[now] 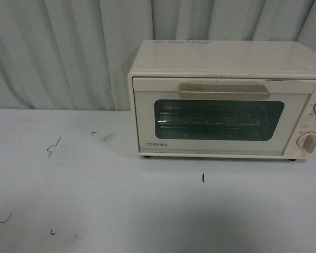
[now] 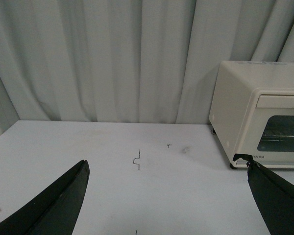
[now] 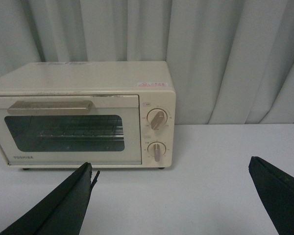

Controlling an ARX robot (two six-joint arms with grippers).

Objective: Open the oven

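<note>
The cream-white oven stands at the back right of the table, its glass door shut and its beige bar handle across the top of the door. Two round knobs sit on its right side, and a wire rack shows behind the glass. In the right wrist view the oven faces me, with my right gripper open and well short of it. My left gripper is open over bare table, with the oven off to one side. Neither gripper appears in the front view.
A grey pleated curtain hangs right behind the white table. Small black pen marks dot the tabletop left of and in front of the oven.
</note>
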